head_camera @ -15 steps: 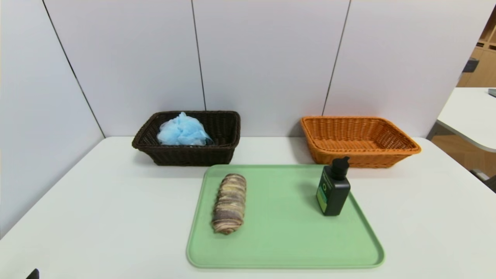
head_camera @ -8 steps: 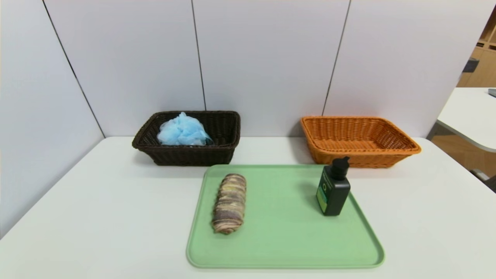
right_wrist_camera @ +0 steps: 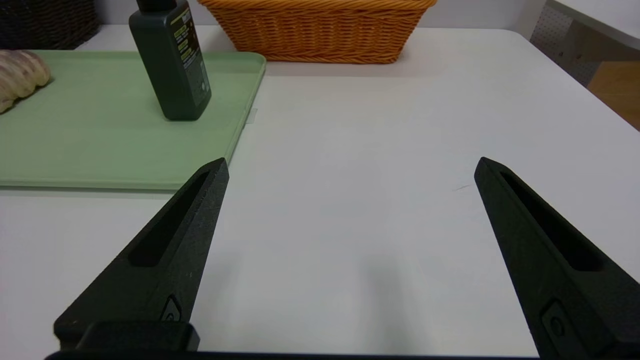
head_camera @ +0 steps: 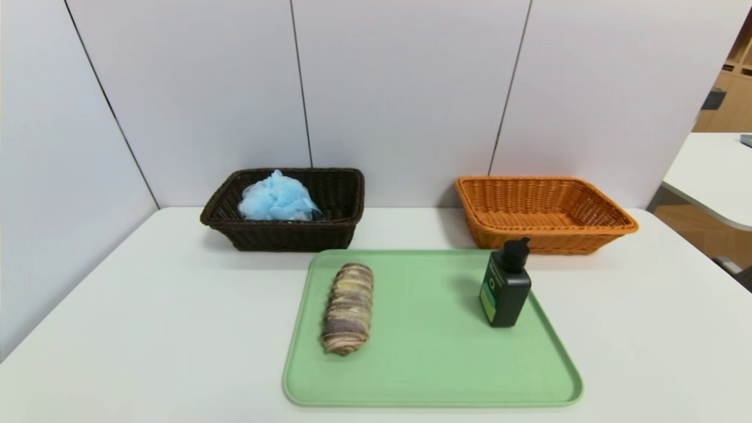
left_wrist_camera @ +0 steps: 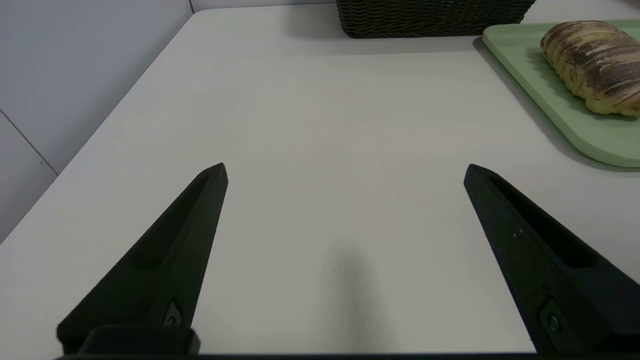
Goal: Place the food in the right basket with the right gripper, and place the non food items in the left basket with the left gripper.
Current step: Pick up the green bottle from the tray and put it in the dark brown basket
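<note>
A marbled bread roll (head_camera: 348,308) (left_wrist_camera: 590,64) lies on the left half of a green tray (head_camera: 432,358). The black pump bottle (head_camera: 506,284) (right_wrist_camera: 172,60) stands upright near the tray's right edge. The light-blue bath pouf (head_camera: 277,197) rests inside the dark brown left basket (head_camera: 294,235). Nothing lies in the orange right basket (head_camera: 543,211) (right_wrist_camera: 320,30). My left gripper (left_wrist_camera: 345,167) hangs open over bare table near the front left, short of the tray. Open too, my right gripper (right_wrist_camera: 352,162) hovers over bare table just right of the tray. Neither arm shows in the head view.
The white table (head_camera: 117,329) meets grey wall panels (head_camera: 194,88) at the back and left. Another white table (head_camera: 714,173) stands off to the right. Both baskets sit at the table's back edge, behind the tray.
A dark bit of the left arm at the head view's lower left corner has slipped out of sight. Nothing else has moved.
</note>
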